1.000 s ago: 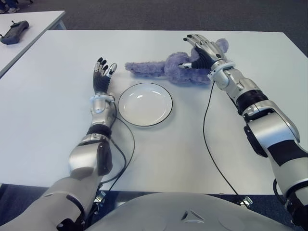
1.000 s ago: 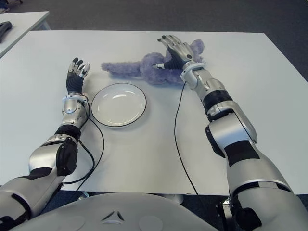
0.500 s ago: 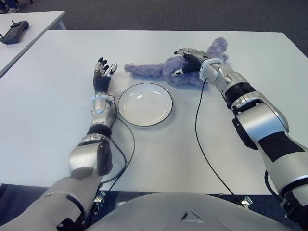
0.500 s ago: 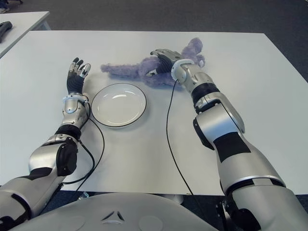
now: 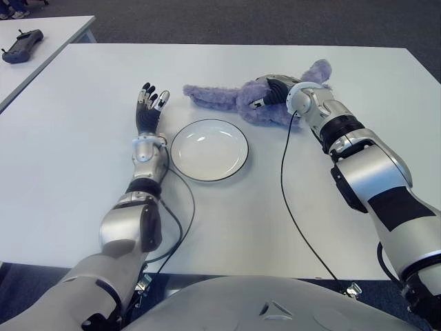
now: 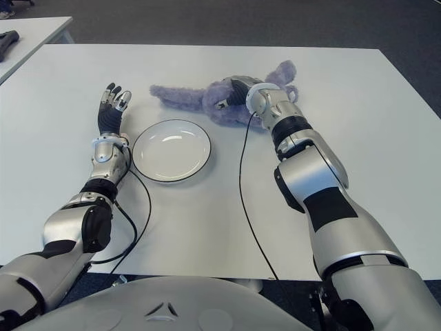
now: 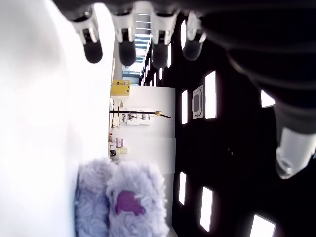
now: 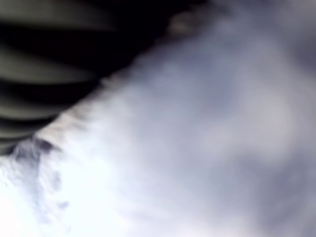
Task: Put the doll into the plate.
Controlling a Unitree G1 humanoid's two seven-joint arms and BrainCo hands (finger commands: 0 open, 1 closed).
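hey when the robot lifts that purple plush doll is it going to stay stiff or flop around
Probably floppy: the doll is fuzzy and sprawls flat on the table, so its long limb would likely dangle. It looks light. The right hand is on its middle, and the fur may grip. The left hand shows left of the plate.

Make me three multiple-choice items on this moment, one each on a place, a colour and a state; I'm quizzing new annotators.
1. Where is the doll?
A. in the plate
B. on the table beyond the plate
C. on the floor

2. What colour is the doll?
A. purple
B. green
C. red

3. What is the right hand doing?
A. hanging far from the doll
B. holding the plate
C. touching the doll

Key: 1 B, the plate is empty; 2 A, its fur is purple; 3 C, its fingers are spread on the fur while the left hand is open beside the plate.
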